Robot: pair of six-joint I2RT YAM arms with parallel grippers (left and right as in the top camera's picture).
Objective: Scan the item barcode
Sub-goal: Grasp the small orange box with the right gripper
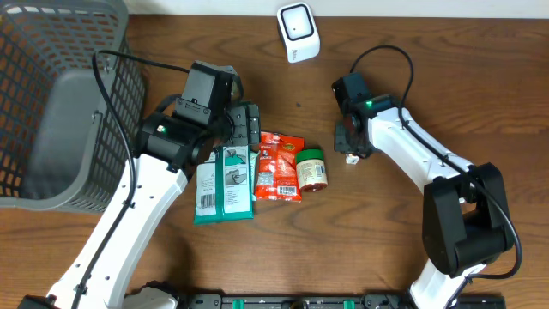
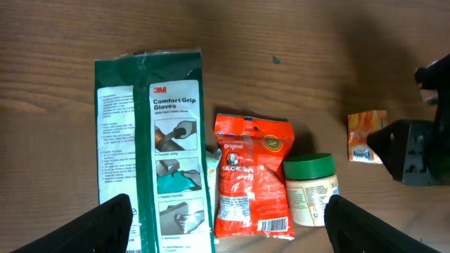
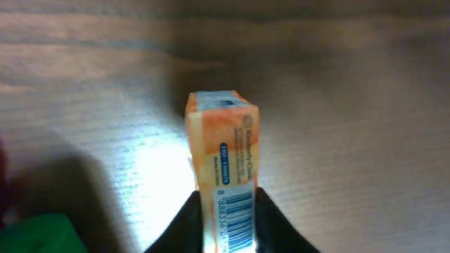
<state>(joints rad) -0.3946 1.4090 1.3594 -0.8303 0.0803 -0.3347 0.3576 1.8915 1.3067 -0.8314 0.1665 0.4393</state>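
Note:
A small orange pack (image 3: pixel 223 151) with a barcode label (image 3: pixel 235 214) stands on edge between the fingers of my right gripper (image 3: pixel 225 211), which is shut on it just above the wood. In the left wrist view the same orange pack (image 2: pixel 367 137) sits at the right, against the dark right gripper (image 2: pixel 411 151). From overhead, the right gripper (image 1: pixel 350 148) is right of the row of items. A white scanner (image 1: pixel 298 32) stands at the table's far edge. My left gripper (image 2: pixel 228 221) hangs open above the items, holding nothing.
A green glove packet (image 2: pixel 158 133), a red snack bag (image 2: pixel 253 176) and a green-lidded jar (image 2: pixel 311 188) lie side by side mid-table. A grey mesh basket (image 1: pixel 51 103) fills the far left corner.

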